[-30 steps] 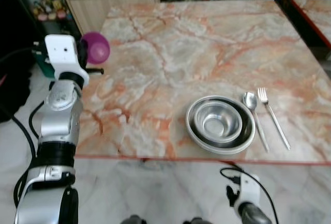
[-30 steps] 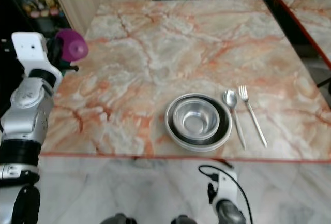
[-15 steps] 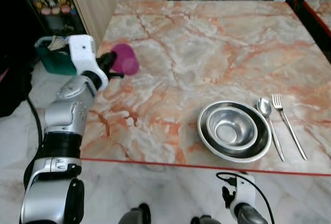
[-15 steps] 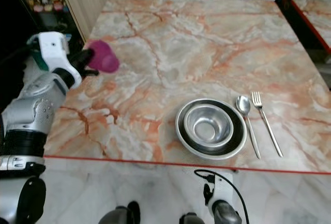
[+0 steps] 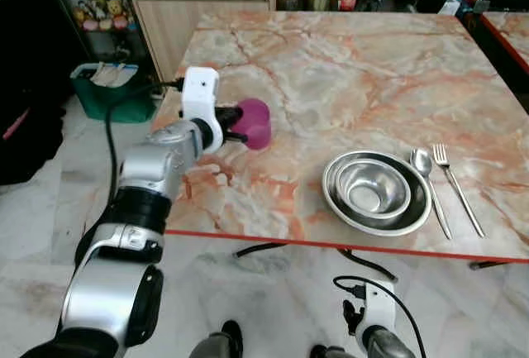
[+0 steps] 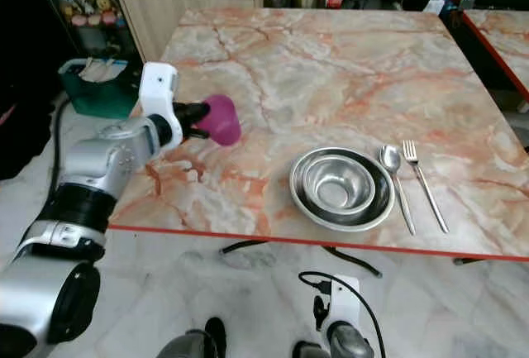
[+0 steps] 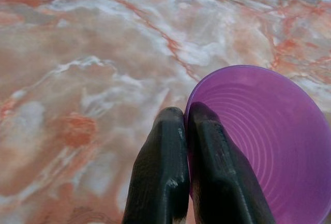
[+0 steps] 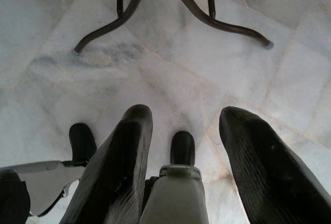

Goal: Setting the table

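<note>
Left gripper (image 7: pixel 187 125): fingers pinched together on the rim of the purple cup (image 5: pixel 253 123), one finger inside the wall and one outside – the cup is carried above the marble table (image 5: pixel 331 69), over its left half and near the front edge.

Purple cup: held tilted, mouth turned toward the wrist; not yet set down, and well apart from the place setting.

Place setting: a steel bowl (image 5: pixel 369 193) is nested in a larger steel dish (image 5: pixel 333 195) near the front right of the table; a spoon (image 5: pixel 430 186) lies just beside the dish, and a fork (image 5: pixel 456 187) just beside the spoon.

Right gripper (image 8: pixel 181 146): fingers apart, holding nothing; the arm hangs idle below table height, pointed at the tiled floor (image 8: pixel 289 79).

Stage judged: cup in transit toward the setting; placement outstanding.

Risk – grip: only a thin rim is held, so the cup could rotate or slip out if moved sharply.

Risk – release: if let go while tilted, the cup would likely tip and roll toward the near edge.

Risk – approach: a low sweep to the right could knock the dish or scatter the cutlery.
</note>
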Motion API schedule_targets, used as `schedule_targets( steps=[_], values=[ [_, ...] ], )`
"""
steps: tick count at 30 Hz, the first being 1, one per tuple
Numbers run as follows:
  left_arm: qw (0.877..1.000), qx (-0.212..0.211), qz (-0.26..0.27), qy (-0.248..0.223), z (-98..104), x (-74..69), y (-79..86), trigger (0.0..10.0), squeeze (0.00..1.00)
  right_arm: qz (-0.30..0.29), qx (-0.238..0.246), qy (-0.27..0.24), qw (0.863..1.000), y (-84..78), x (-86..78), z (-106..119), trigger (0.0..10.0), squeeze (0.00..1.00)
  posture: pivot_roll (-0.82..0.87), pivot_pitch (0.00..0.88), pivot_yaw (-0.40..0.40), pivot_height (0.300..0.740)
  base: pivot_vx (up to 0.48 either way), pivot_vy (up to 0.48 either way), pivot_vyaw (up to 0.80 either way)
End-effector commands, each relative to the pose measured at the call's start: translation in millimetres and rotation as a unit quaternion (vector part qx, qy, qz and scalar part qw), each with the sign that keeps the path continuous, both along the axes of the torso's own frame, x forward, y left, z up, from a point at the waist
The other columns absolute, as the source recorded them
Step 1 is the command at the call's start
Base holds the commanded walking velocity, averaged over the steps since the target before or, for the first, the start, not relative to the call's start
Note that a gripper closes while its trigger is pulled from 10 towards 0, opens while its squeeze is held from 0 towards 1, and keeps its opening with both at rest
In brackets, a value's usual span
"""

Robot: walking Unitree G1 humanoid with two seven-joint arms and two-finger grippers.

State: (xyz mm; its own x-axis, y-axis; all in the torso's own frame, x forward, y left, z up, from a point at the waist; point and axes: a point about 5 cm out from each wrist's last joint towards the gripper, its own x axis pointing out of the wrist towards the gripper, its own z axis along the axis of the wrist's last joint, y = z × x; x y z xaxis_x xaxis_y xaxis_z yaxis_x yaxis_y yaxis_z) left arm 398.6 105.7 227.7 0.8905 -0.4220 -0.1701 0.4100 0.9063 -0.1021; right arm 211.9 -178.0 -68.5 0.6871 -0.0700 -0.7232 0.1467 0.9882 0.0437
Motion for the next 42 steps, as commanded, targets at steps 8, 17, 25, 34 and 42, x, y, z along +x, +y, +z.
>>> schedule_targets(
  steps=[8, 17, 25, 34, 42],
  values=[
    [1.0, 0.012, -0.021, -0.019, 9, 7.0, -22.3, 10.0, 0.0, -0.007, -0.001, 0.005, 1.0, -9.5, 0.7, 1, 10.0, 0.0, 0.01, 0.168, 0.034, 0.74, 0.0, 0.0, 0.0],
    [0.996, -0.042, 0.019, -0.081, 33, 12.7, -16.2, 10.0, 0.0, -0.004, 0.002, -0.007, 1.0, -0.3, 11.7, 6, 10.0, 0.0, 0.02, 0.17, 0.038, 0.74, 0.0, 0.0, 0.0],
    [0.995, -0.04, 0.052, -0.072, 27, 15.8, -5.5, 10.0, 0.0, 0.006, 0.008, -0.003, 1.0, 22.6, 12.1, 5, 10.0, 0.0, 0.01, 0.172, 0.037, 0.74, 0.0, 0.0, 0.0],
    [0.994, -0.043, 0.063, -0.08, 29, 17.1, 0.9, 10.0, 0.0, 0.005, 0.006, 0.014, 1.0, 19.0, -3.2, -4, 10.0, 0.0, 0.01, 0.174, 0.031, 0.74, 0.228, 0.0, 0.0],
    [0.993, -0.046, 0.063, -0.084, 31, 17.6, 0.9, 10.0, 0.0, -0.008, -0.001, 0.021, 1.0, -6.8, -7.1, -4, 10.0, 0.0, 0.01, 0.175, 0.029, 0.74, 0.262, 0.0, -0.05]
  ],
)
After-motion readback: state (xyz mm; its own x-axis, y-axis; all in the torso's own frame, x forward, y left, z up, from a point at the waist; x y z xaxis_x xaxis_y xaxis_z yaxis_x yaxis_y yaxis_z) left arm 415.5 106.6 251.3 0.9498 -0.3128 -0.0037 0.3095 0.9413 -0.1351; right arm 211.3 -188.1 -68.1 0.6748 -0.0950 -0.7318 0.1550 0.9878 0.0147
